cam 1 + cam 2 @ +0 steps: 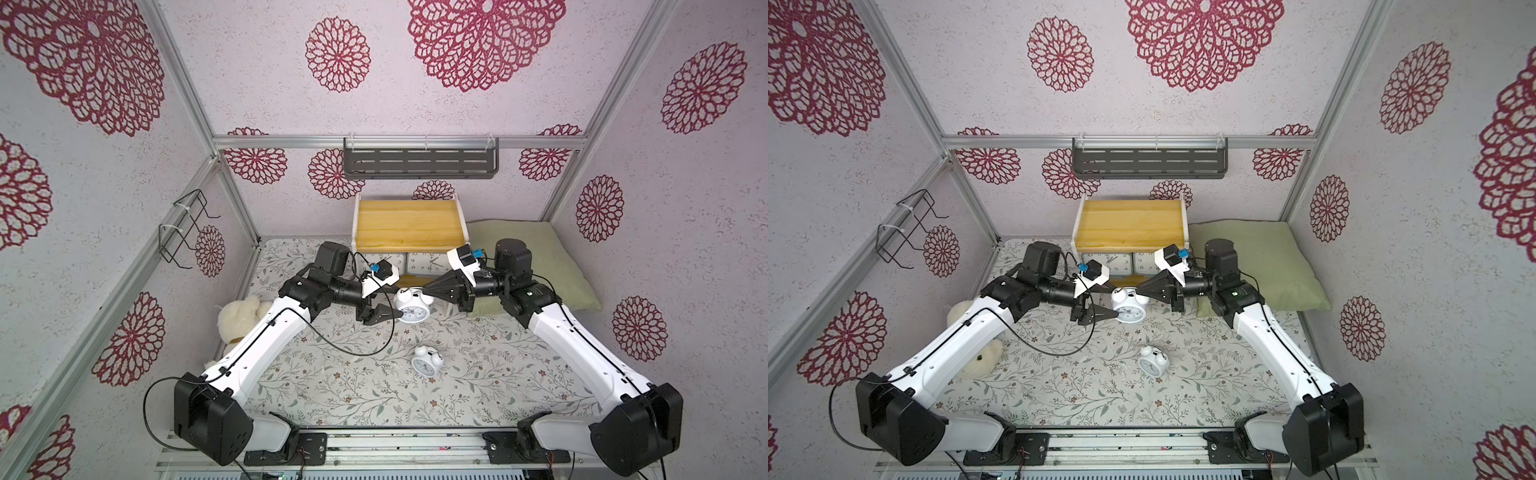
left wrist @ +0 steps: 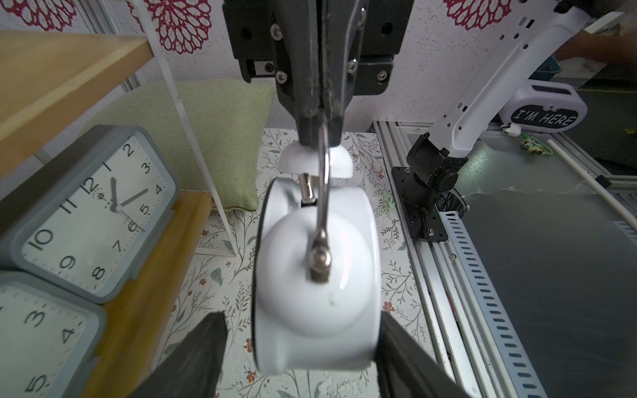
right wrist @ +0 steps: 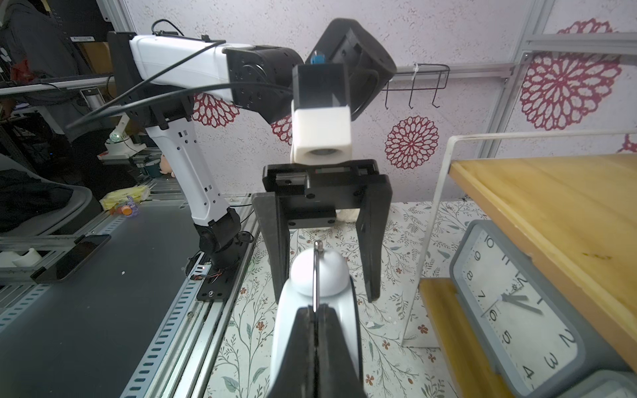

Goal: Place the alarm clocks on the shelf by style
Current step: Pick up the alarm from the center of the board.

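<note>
My right end effector (image 1: 424, 291) is pressed together on the thin metal handle (image 2: 324, 179) of a bell clock (image 1: 409, 311), pinching it at the top of the loop. The clock hangs from that grip just in front of the shelf (image 1: 409, 224). It has 1 white bell on each side of the handle, and in both top views its dial is turned toward my bases.

My left end effector (image 3: 327, 297) is spread, with 1 finger (image 3: 277, 248) on each side of the clock's round body. The wrist views show it straddling the case, but I cannot tell whether either finger touches it. My 2 end effectors face each other with the clock between them.

Behind the held clock, on the shelf's lower board (image 2: 144, 293), a grey clock (image 1: 388, 262) and a 2nd grey clock (image 1: 428, 262) stand side by side with their white dials facing out.

The 2nd bell clock (image 1: 426, 362) stands upright on the floral worktop (image 1: 353, 395), nearer my bases and well apart from the shelf.

A green pillow (image 1: 540, 249) lies just beside the shelf on my right. A white plush toy (image 1: 239, 318) sits by my left arm. A dark rack (image 1: 419, 164) hangs on the back wall above the shelf, and a black wire holder (image 1: 183, 232) hangs on the left wall.
</note>
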